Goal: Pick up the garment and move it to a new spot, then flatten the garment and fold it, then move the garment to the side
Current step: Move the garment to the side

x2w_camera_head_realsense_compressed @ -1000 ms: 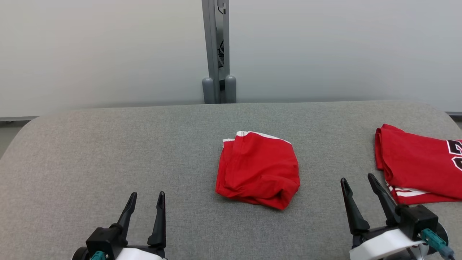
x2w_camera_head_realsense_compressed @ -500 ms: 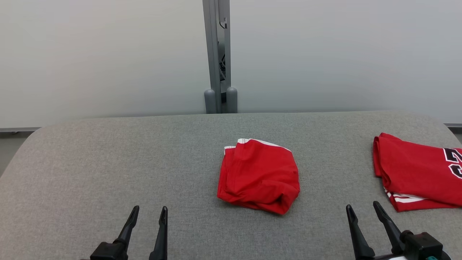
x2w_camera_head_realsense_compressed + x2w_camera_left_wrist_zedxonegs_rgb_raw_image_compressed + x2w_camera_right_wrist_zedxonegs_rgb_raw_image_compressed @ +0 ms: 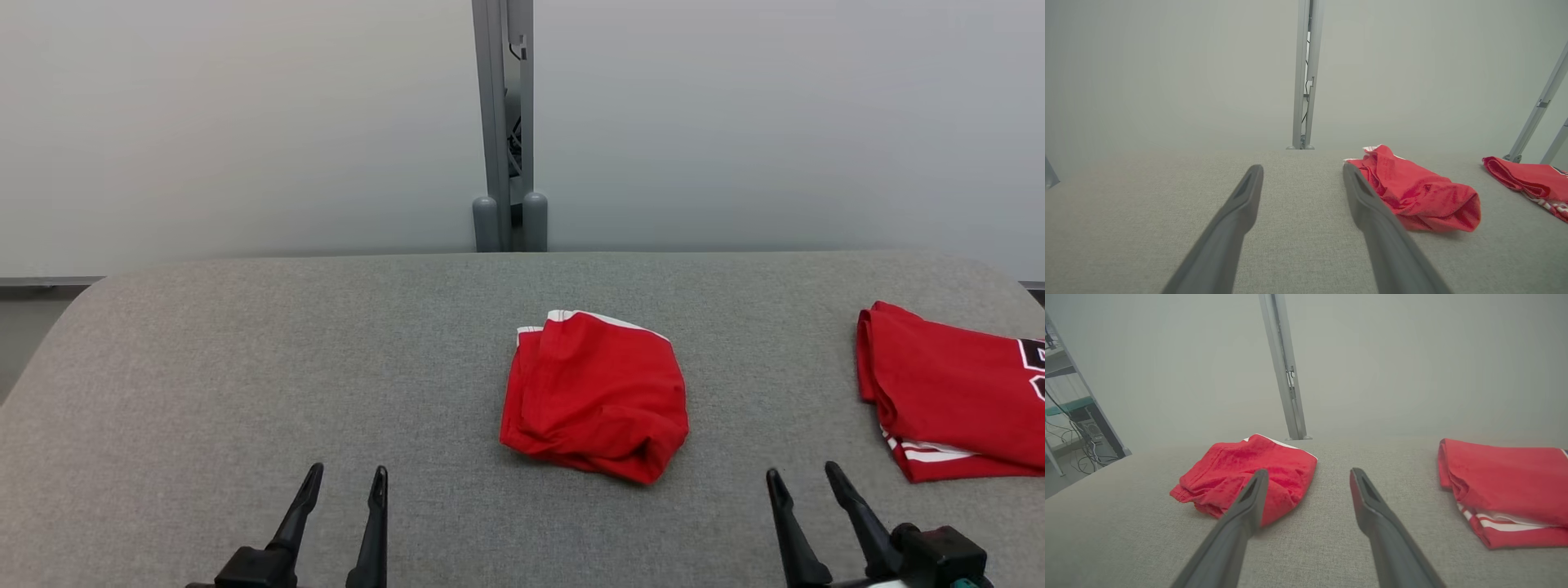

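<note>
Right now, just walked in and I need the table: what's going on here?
A two-armed robot is folding clothes. Its left gripper and right gripper are open and empty, near the front edge of the table. One crumpled red garment lies mid-table; a second red garment with black lettering lies at the right.

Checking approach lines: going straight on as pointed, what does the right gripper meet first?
Likely nothing: the right gripper points over bare table between the crumpled garment and the folded shirt; depth unclear.

Lab, grey partition panels point(image 3: 245, 122), cabled rack point(image 3: 1077, 420)
</note>
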Available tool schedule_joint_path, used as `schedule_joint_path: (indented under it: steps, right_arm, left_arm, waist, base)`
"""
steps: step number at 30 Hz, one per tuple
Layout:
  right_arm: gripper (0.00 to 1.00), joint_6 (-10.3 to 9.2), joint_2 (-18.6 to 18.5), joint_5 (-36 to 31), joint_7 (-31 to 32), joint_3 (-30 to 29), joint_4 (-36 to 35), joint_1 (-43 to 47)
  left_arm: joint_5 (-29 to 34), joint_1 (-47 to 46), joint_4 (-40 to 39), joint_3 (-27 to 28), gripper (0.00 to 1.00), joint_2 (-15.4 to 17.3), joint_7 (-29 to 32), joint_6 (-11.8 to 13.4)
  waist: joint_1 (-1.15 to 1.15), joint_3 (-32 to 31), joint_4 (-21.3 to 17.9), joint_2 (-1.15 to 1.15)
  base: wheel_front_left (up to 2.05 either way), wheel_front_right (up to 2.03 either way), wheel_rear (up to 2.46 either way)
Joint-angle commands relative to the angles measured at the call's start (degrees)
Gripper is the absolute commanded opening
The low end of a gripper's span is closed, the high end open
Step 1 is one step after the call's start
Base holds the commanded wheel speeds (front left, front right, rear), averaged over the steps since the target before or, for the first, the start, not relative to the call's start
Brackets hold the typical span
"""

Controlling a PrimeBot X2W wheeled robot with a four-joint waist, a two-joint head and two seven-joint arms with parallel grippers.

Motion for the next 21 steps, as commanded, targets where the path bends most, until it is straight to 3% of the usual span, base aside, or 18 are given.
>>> schedule_joint_path:
  steps: [1,5,12,21]
  right_arm:
    - [1.00,-0.03,-0.1,2.7,-0.3,0.9,1.1,-1.4]
    - [1.00,-0.03,-0.1,13.6,-0.3,2.8,5.6,-5.6]
    - [1.00,-0.02,-1.8,30.4,1.5,6.4,20.0,-16.9]
    - [1.00,-0.03,-4.9,37.6,4.5,9.8,33.5,-29.4]
  left_arm:
    - [0.5,-0.5,0.0,-0.3,1.00,0.2,-0.2,0.2]
    - [0.7,-1.6,0.4,-1.2,1.00,0.2,-0.2,-0.3]
    - [0.9,-3.3,1.3,-3.0,1.00,0.2,-0.2,-1.2]
    - [0.1,-6.4,1.2,-4.5,1.00,0.2,-0.2,-1.6]
  waist:
    - [0.00,0.6,0.4,0.00]
    - [0.00,2.0,1.7,0.00]
    - [0.00,4.6,5.3,0.00]
    - [0.00,9.5,9.3,0.00]
  base:
    - [0.00,0.00,0.00]
    - [0.00,0.00,0.00]
    - [0.00,0.00,0.00]
    - [0.00,0.00,0.00]
